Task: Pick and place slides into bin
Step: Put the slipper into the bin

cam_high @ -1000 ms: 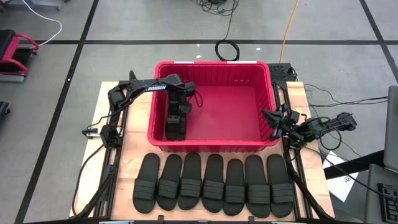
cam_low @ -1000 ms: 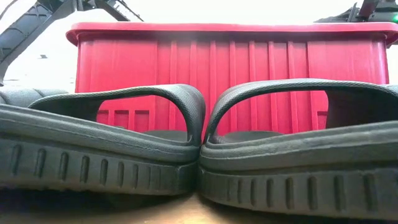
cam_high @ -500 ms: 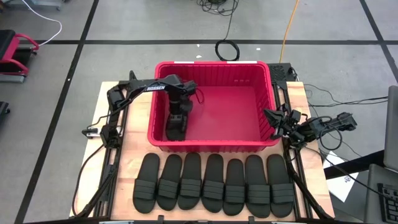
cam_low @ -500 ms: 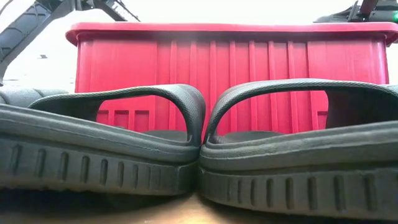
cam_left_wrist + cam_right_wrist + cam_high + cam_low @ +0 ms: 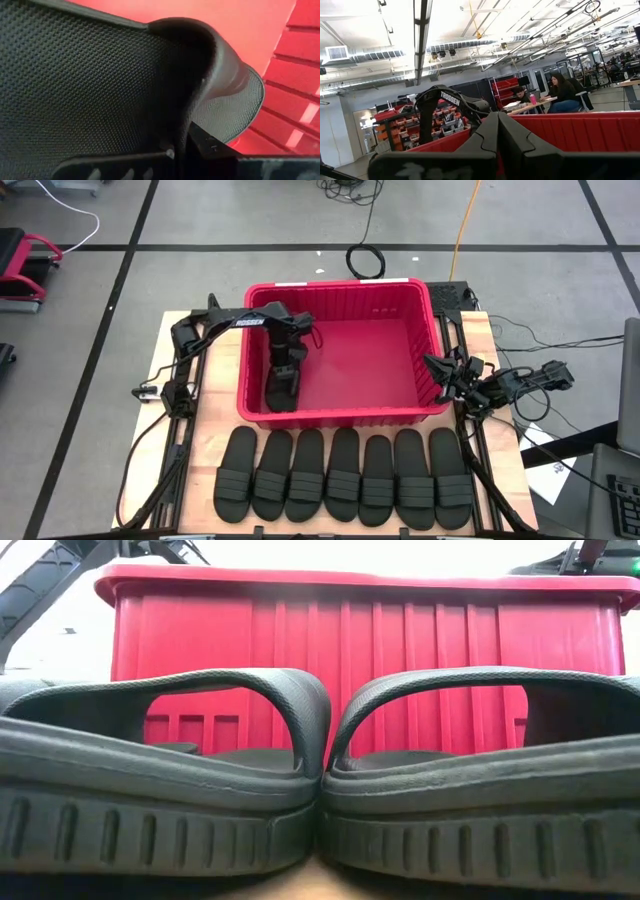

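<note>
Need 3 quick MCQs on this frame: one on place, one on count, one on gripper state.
1. Where is the left gripper?
A. inside the red bin, near-left corner
B. over the slide row
C. off the table

2. How many slides lie in the row on the table?
A. five
B. seven
C. nine

3. The left gripper is:
A. open, empty
B. shut, empty
C. shut on a black slide

Answers: 1 A, the high view shows it down in the bin; 2 B, seven counted before the bin; 3 C, the left wrist view shows the slide clamped.
</note>
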Motion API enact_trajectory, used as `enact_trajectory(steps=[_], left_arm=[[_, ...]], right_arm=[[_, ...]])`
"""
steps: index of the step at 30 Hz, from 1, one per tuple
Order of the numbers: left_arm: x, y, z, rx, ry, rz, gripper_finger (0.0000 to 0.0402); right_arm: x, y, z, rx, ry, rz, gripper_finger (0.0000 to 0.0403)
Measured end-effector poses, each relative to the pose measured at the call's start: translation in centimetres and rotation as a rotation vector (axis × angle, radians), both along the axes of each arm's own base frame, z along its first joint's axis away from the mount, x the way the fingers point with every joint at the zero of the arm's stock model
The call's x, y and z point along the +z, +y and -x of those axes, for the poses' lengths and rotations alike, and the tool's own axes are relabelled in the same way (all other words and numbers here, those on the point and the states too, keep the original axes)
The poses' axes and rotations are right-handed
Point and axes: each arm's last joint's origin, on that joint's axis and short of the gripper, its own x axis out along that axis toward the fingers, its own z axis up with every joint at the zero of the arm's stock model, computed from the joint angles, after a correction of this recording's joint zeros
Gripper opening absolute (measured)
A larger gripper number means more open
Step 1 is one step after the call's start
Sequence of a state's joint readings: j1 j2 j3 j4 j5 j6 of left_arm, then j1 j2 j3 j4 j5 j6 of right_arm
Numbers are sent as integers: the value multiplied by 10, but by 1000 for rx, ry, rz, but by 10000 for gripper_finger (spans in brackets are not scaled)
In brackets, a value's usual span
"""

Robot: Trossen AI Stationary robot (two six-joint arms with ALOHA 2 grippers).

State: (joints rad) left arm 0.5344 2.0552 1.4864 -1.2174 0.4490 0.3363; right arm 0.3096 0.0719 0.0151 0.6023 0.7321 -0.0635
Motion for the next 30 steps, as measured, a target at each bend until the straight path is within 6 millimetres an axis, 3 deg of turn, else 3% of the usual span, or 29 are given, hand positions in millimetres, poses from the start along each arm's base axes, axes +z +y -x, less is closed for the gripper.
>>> enact_trajectory(steps=[10, 14, 30], left_arm=[[29, 8, 10, 180, 22, -76, 0], [30, 6, 11, 114, 18, -87, 0], [0, -1, 28, 9, 14, -44, 0]], right_arm=[[0, 0, 0, 0, 0, 0, 0], [0, 0, 0, 0, 0, 0, 0], [0, 0, 0, 0, 1, 1, 0]])
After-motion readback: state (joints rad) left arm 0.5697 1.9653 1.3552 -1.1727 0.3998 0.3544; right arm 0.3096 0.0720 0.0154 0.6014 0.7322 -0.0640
